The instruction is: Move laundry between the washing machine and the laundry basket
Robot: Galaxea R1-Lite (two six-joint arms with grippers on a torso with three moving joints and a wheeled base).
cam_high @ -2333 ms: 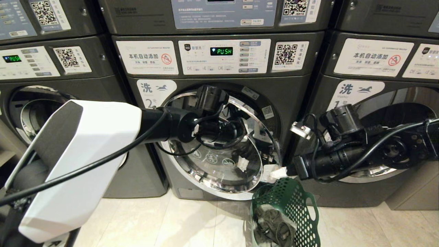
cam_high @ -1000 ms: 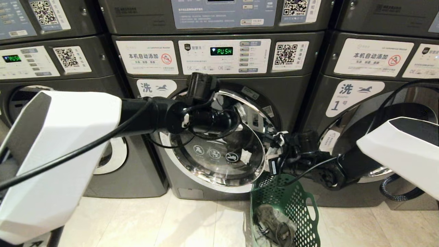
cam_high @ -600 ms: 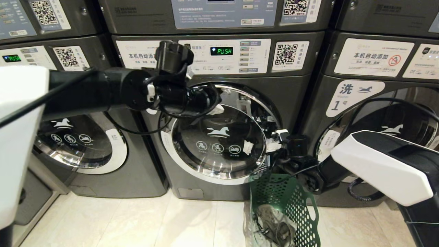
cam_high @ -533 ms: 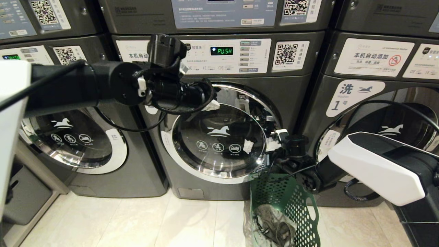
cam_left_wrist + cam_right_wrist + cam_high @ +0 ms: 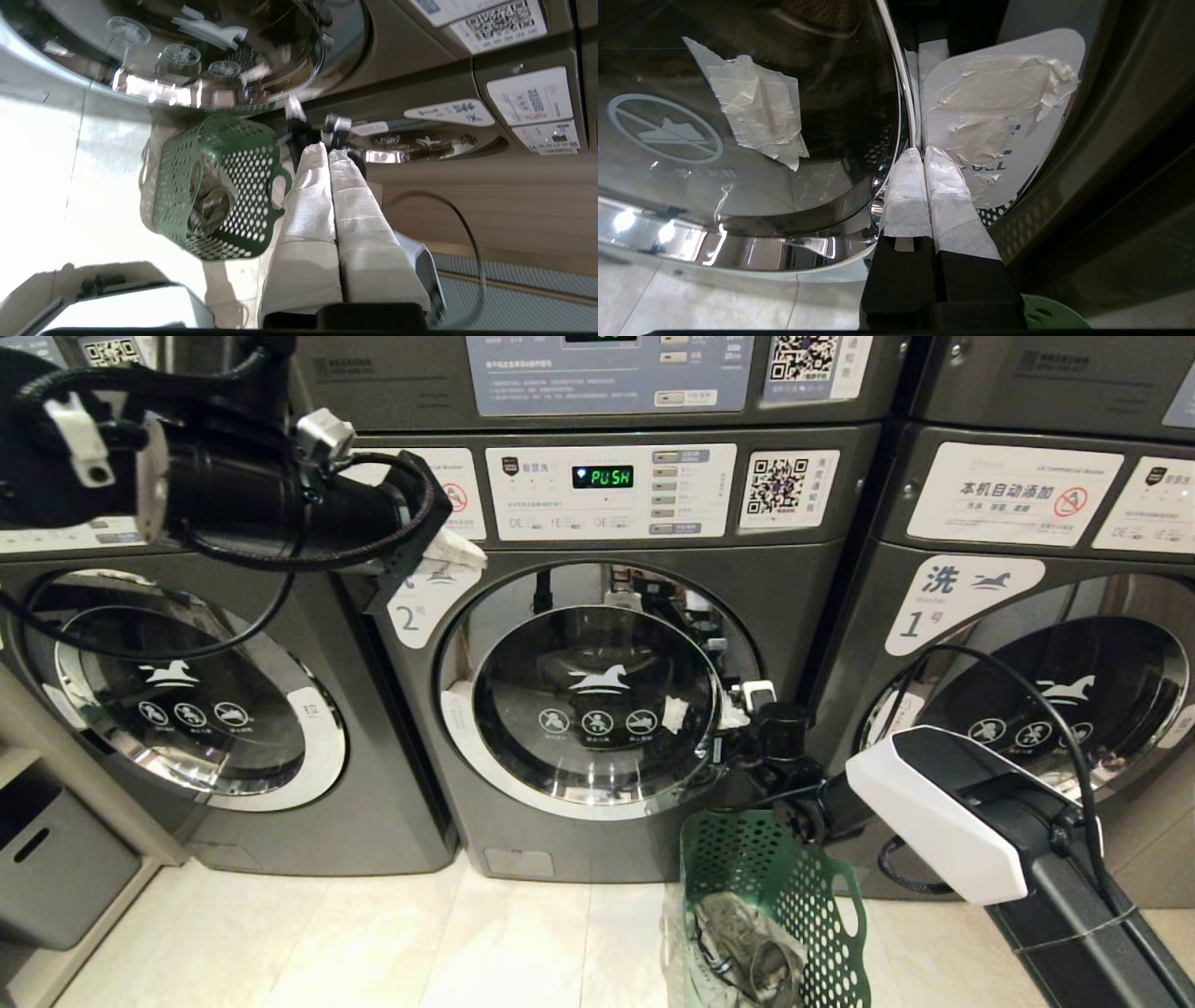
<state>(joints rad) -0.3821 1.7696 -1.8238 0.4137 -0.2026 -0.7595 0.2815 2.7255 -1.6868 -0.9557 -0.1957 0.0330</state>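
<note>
Pale tiled floor (image 5: 392, 943) under laundry basket (image 5: 822, 905), 3 washers.

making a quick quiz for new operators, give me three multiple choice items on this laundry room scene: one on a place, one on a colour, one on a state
1. Where is the grey cloth laundry?
A. in the basket
B. on the floor
C. in the left gripper

2. What colour is the narrow round-holed plastic basket?
A. blue
B. green
C. white

3. How does the right gripper stand?
A. wide open
B. shut, empty
C. shut on cloth

Answers: 1 A, the bundle lies inside the basket walls. 2 B, its walls are green in the head and left wrist views. 3 B, its wrapped fingers press together with nothing between, at the edge of the dark grey washing machine marked 2 door.
</note>
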